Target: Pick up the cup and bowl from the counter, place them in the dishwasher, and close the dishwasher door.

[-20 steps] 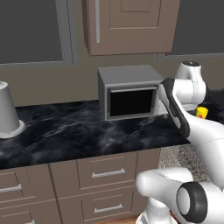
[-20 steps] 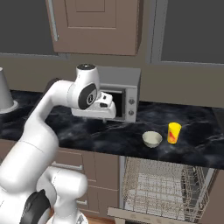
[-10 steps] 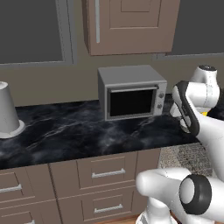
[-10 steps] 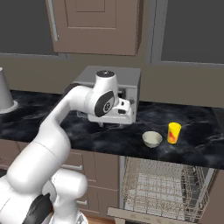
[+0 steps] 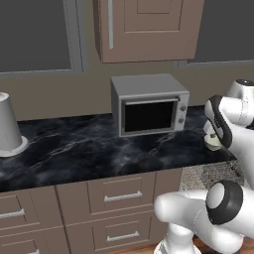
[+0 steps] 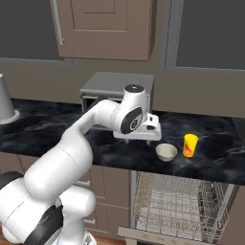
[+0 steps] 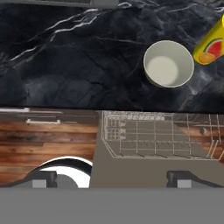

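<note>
- So far, as we judged it, nothing of the task was done: the bowl point(image 6: 166, 152) and the cup point(image 6: 190, 145) both stood on the desk point(image 6: 57, 134), just beside each other, the cup to the right in the right base view.
- We saw the dishwasher point(image 6: 177, 203) open below them, its wire racks bare, and its door point(image 7: 131, 170) folded down toward the floor.
- We held the gripper point(image 6: 154, 129) released, jaws spread wide with nothing between them, hovering above the desk near the bowl, to its left in the right base view.
- From the hand view we looked down on the bowl point(image 7: 168, 64), upright and empty, with the cup point(image 7: 211, 45) at the frame's right edge.
- The microwave point(image 5: 149, 104) sat behind the arm, and a tall grey-white paper towel roll stood well apart at the far left; neither belonged to our job.
- What remained, in our reckoning: picking up each piece, setting both in the racks, then shutting the door.
</note>
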Available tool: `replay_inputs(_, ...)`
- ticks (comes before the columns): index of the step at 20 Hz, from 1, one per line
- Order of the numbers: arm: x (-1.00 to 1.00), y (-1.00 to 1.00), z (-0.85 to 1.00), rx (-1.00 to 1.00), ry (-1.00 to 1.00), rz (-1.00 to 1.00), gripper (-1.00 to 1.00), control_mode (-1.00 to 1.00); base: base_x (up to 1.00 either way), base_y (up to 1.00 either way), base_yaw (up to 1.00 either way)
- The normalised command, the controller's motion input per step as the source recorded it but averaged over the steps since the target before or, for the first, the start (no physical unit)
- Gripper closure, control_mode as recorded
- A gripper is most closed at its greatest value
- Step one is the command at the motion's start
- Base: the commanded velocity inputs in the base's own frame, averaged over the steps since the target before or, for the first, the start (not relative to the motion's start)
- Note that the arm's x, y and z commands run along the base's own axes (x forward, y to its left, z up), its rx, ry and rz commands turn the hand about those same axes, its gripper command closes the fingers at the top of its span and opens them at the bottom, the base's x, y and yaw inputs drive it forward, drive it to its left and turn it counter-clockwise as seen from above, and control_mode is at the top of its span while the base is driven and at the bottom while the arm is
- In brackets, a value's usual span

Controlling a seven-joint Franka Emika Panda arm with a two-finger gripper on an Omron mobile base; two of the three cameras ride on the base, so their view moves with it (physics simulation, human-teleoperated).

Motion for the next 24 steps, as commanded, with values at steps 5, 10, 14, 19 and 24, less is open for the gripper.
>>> replay_inputs(5,0.29,-0.35,-0.08,-0.02,0.00,0.00,-1.00,-1.00,0.00,0.00,0.00)
replay_inputs(10,0.31,-0.30,-0.06,-0.07,0.00,0.00,-1.00,-1.00,0.00,0.00,0.00)
replay_inputs(14,0.31,-0.27,-0.08,-0.11,0.00,0.00,-1.00,-1.00,0.00,0.00,0.00)
replay_inputs(19,0.34,-0.31,-0.14,-0.08,0.00,0.00,-1.00,-1.00,0.00,0.00,0.00)
replay_inputs(24,0.35,-0.27,-0.21,-0.05,0.00,0.00,-1.00,-1.00,0.00,0.00,0.00)
